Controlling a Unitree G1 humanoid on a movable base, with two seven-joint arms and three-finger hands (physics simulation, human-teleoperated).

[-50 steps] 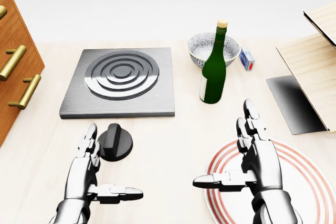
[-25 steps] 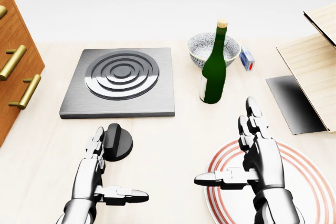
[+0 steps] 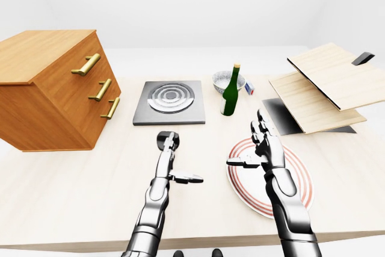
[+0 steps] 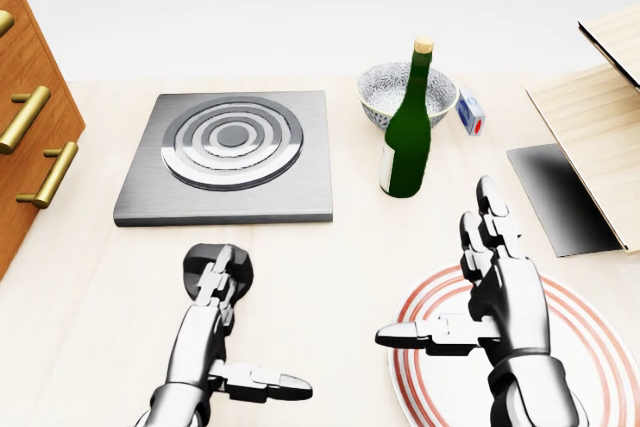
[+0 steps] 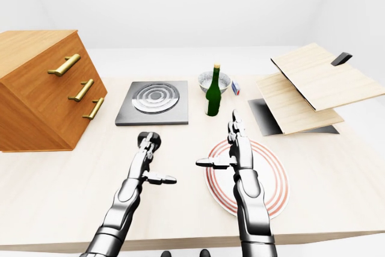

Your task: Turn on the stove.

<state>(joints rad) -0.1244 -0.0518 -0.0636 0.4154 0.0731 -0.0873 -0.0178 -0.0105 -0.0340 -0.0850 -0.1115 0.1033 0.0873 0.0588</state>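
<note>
Both hands open, empty; left hand (image 4: 215, 332) fingers over knob (image 4: 200, 265); eye views show more of drawer cabinet (image 3: 51, 91).

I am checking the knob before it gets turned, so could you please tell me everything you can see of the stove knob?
The stove knob is a round, glossy black dial with a raised grip bar across its top. It sits flat on the pale wooden counter, below the grey burner plate in the head view and apart from it. The left hand reaches over it, open fingertips covering its middle; whether they touch is unclear. No markings show.
</note>
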